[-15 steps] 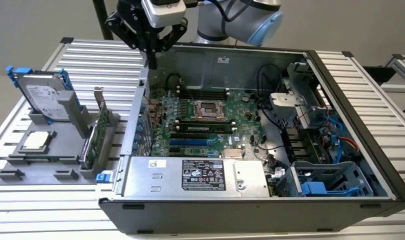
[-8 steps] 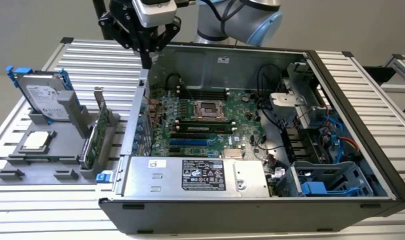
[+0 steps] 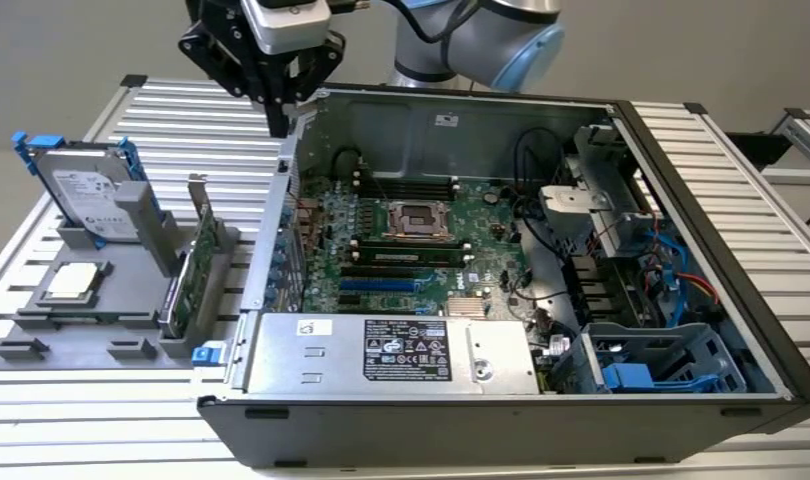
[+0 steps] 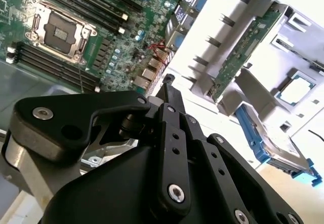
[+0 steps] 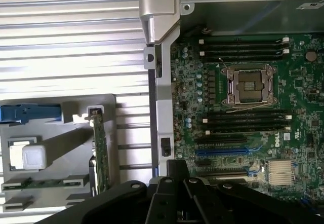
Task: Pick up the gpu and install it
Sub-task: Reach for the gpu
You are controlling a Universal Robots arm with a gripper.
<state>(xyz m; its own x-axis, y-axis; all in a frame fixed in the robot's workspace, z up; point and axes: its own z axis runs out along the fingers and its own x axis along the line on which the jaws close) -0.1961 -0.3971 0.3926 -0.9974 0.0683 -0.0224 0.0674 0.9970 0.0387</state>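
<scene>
Gpu (image 3: pixel 196 262) stands on its long edge in a slot of the grey holder (image 3: pixel 125 335). The holder lies on the slatted table (image 3: pixel 178 110), just beside the open computer case (image 3: pixel 705 170), at the exterior view's left. Green board shows along its side and a silver bracket rises at 1 end.

The gripper (image 3: pixel 282 122) hangs over the case wall on that same side, toward the far corner and apart from the holder. Its 2 fingers look pressed together with nothing between them (the first wrist view, with the linkage spread evenly about the dark tip, shows this best).

The exterior view gives the whole layout. The hard drive (image 3: pixel 88 185) with blue rails stands upright at the holder's far end, and the square CPU chip (image 3: pixel 74 282) lies flat in front of it. The power supply (image 3: pixel 392 350) runs along the case's near side, and the motherboard (image 3: pixel 419 250) fills the floor of the case around its CPU socket (image 3: pixel 416 220).

The first wrist view looks straight down, so the task's card is seen edge-on as a thin green strip. That view also picks out a blue expansion slot (image 5: pixel 223 150) on the motherboard. The second wrist view looks along the black linkage and catches the card's green face slantwise, with the chip and drive beyond it.
</scene>
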